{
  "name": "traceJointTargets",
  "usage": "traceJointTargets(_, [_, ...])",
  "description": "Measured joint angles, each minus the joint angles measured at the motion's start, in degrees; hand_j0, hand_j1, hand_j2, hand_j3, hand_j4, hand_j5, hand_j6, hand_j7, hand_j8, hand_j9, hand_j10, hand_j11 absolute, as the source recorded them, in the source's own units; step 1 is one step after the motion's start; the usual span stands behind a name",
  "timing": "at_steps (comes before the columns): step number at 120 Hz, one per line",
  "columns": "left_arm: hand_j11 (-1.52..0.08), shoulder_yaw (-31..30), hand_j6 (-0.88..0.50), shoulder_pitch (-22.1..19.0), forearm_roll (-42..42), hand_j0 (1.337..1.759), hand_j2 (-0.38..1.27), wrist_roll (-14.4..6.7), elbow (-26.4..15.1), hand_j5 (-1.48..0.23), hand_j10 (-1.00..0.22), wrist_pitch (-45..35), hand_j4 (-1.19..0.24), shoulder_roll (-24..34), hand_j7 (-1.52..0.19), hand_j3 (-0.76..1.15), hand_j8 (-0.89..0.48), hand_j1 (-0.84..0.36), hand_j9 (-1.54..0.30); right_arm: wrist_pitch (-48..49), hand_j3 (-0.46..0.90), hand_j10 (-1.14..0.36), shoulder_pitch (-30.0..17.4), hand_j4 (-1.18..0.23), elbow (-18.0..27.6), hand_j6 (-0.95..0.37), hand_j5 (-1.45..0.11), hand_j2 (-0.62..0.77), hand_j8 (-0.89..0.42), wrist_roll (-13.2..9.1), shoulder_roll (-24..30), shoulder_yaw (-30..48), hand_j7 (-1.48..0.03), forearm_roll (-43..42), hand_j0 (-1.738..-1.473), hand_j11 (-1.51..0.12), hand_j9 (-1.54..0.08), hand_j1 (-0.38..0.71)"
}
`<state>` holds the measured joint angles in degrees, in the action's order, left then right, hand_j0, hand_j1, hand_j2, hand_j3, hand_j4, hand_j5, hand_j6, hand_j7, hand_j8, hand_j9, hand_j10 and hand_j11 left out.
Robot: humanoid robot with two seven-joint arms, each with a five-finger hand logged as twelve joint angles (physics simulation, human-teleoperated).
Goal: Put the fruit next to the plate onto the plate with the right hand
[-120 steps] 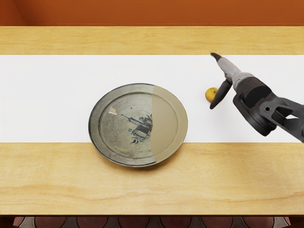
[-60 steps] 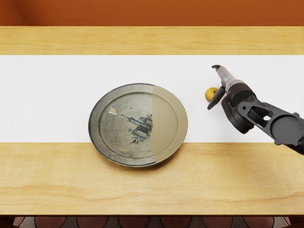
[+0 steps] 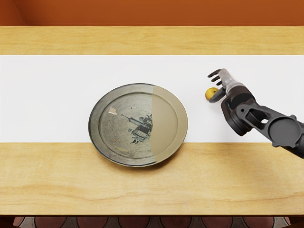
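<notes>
A small yellow-orange fruit point(image 3: 209, 94) lies on the white runner, to the right of the grey-green plate point(image 3: 168, 118). My right hand point(image 3: 216, 84) comes in from the right edge and sits right against the fruit. Its fingers point(image 3: 214, 74) are spread open beyond the fruit while the thumb lies at its near right side. The fruit rests on the runner and is partly hidden by the hand. The fingers do not press on it. The plate holds nothing but its dark printed picture.
A white runner point(image 3: 57, 95) crosses the wooden table point(image 3: 142, 175) from left to right. An orange-brown wall runs along the table's far edge.
The right hand has moved left and down toward the fruit. Its fingers have spread open beyond the fruit. The fruit and plate have not moved.
</notes>
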<state>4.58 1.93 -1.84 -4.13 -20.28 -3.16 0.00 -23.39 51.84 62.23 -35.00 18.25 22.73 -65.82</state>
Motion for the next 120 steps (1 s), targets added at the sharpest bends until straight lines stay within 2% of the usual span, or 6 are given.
traceJointTargets(68, [-0.02,0.0,-0.02,0.0,0.0,1.658,0.0,0.0,0.0,-0.02,-0.02,0.0,-0.02,0.0,-0.02,0.0,-0.02,0.33,-0.02,-1.3,0.0,-0.44,-1.4,-0.44,-1.2,-0.44,-0.56,-0.08,-0.43,0.0,-1.1,0.0,-0.56,0.6,-1.658,-0.56,-0.56,0.17])
traceJointTargets(85, [-0.02,0.0,-0.02,0.0,0.0,1.658,0.0,0.0,0.0,-0.02,-0.02,0.0,-0.02,0.0,-0.02,0.0,-0.02,0.33,-0.02,-1.3,0.0,-0.48,-1.4,-0.48,-1.6,-0.48,-0.6,-0.09,-0.41,0.0,-1.4,0.0,-0.61,0.4,-1.658,-0.61,-0.61,0.21])
traceJointTargets(108, [-0.02,0.0,-0.02,0.0,0.0,1.658,0.0,0.0,0.0,-0.02,-0.02,0.0,-0.02,0.0,-0.02,0.0,-0.02,0.33,-0.02,-1.2,0.0,-0.57,-1.3,-0.58,-1.7,-0.42,-0.67,-0.04,-0.33,-0.1,-1.5,0.1,-0.71,1.7,-1.652,-0.71,-0.71,0.27])
traceJointTargets(120, [-0.02,0.0,-0.02,0.0,0.0,1.658,0.0,0.0,0.0,-0.02,-0.02,0.0,-0.02,0.0,-0.02,0.0,-0.02,0.33,-0.02,-1.2,0.0,-0.55,-1.3,-0.63,-1.7,-0.4,-0.7,-0.05,-0.33,0.0,-1.5,0.0,-0.76,2.5,-1.648,-0.75,-0.75,0.27])
